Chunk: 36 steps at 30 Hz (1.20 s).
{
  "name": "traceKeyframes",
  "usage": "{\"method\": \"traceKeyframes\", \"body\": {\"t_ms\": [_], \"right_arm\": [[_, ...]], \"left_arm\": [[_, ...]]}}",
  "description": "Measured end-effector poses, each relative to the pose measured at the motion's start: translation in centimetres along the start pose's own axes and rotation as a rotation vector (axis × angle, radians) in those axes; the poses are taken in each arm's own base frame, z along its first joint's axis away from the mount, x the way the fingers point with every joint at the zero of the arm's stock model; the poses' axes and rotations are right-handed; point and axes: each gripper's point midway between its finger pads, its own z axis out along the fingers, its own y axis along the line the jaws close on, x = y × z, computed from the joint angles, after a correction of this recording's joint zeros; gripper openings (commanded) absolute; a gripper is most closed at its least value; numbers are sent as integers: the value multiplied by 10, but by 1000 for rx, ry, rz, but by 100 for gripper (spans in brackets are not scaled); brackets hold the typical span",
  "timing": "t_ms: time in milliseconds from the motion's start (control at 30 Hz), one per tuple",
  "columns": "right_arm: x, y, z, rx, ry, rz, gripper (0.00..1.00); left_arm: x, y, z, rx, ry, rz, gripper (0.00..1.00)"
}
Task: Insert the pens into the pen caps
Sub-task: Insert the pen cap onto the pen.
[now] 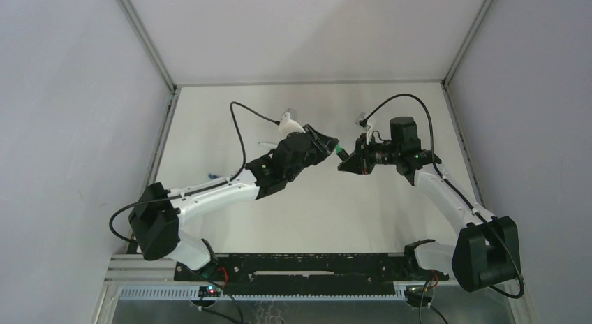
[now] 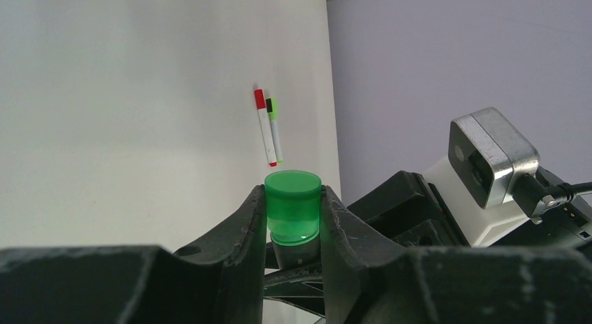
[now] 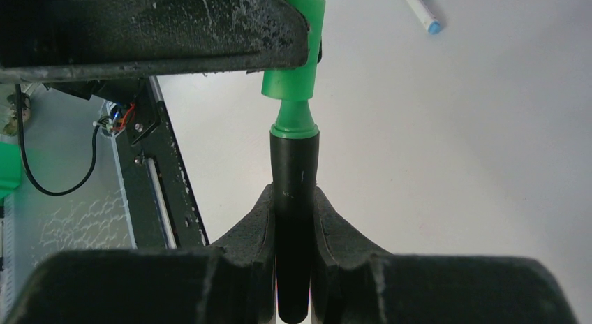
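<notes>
With left gripper clamped on green cap and right gripper on black marker, keep axes aligned, press straight home.

White arm links, black joints, black cables

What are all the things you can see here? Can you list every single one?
green cap: one, bright green, pinched in the left hand, meeting the marker's tip
black marker: one, black with a green tip, gripped in the right hand
red-ended pen: one, white and red, lying on the table
green-topped pen: one, white with a green and black end, right beside the red-ended pen
blue-tipped pen: one, white and blue, lying on the table
table: one, white, under everything
left hand: one, black, shut on the green cap
right hand: one, black, shut on the black marker
</notes>
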Motion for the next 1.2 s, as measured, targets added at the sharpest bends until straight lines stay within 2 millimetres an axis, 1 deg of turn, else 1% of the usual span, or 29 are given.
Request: {"method": "traceKeyframes", "body": {"t_ms": [300, 600, 800, 933, 967, 1033, 1100, 1133, 1200], "right_arm": [[-1, -2, 0, 14, -2, 15, 0], [1, -6, 0, 47, -14, 33, 0], [-1, -8, -5, 58, -33, 34, 0], [-4, -3, -17, 41, -74, 18, 0], [-5, -1, -20, 31, -86, 8, 0], [-9, 3, -26, 14, -107, -13, 0], [-12, 7, -30, 1, -125, -37, 0], [-14, 8, -32, -5, -132, -51, 0], [-16, 11, -33, -18, -140, -73, 0]], "left_arm": [[8, -1, 2, -5, 12, -8, 0], [14, -2, 8, -41, 0, 7, 0], [17, -10, 11, -44, -21, 33, 0], [22, -22, 6, -22, -27, 64, 4], [24, -27, 4, -11, -27, 77, 6], [25, -37, 1, 12, -32, 109, 11], [25, -45, -2, 33, -37, 140, 22], [25, -48, -4, 43, -40, 154, 25], [24, -52, -7, 55, -45, 180, 29]]}}
